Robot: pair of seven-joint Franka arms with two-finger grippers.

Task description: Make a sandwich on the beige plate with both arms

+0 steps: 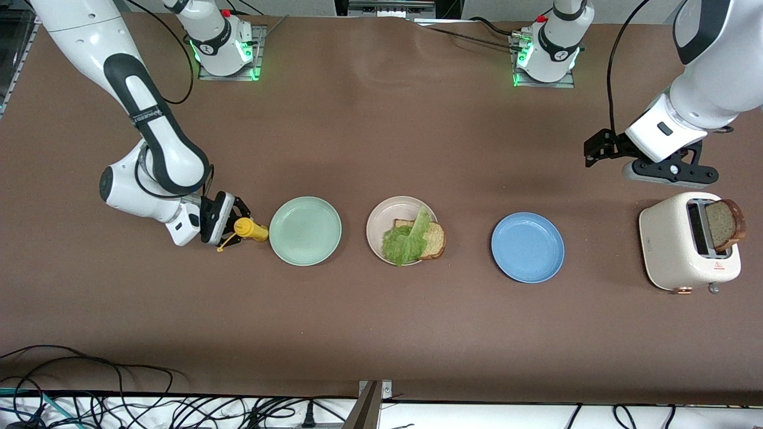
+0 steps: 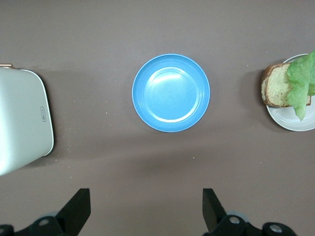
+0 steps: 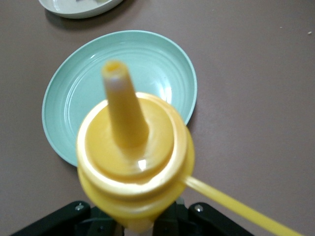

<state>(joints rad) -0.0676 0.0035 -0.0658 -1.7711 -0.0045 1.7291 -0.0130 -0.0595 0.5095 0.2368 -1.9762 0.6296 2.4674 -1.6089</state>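
The beige plate (image 1: pixel 381 217) sits mid-table with one bread slice (image 1: pixel 436 241) on it and a green lettuce leaf (image 1: pixel 408 241) over that slice. The left wrist view also shows this plate (image 2: pixel 290 118), bread (image 2: pixel 275 88) and lettuce (image 2: pixel 301 81). A second bread slice (image 1: pixel 726 223) stands in the toaster (image 1: pixel 673 250). My right gripper (image 1: pixel 235 229) (image 3: pixel 142 221) is low at the table, shut on a yellow squeeze bottle (image 1: pixel 250 228) (image 3: pixel 133 157) whose nozzle points up. My left gripper (image 1: pixel 670 173) (image 2: pixel 146 196) hangs open and empty above the table by the toaster.
A mint green plate (image 1: pixel 305 230) (image 3: pixel 162 64) lies beside the bottle, toward the right arm's end. A blue plate (image 1: pixel 527 247) (image 2: pixel 171 92) lies between the beige plate and the cream toaster (image 2: pixel 22 123). Cables run along the table edge nearest the front camera.
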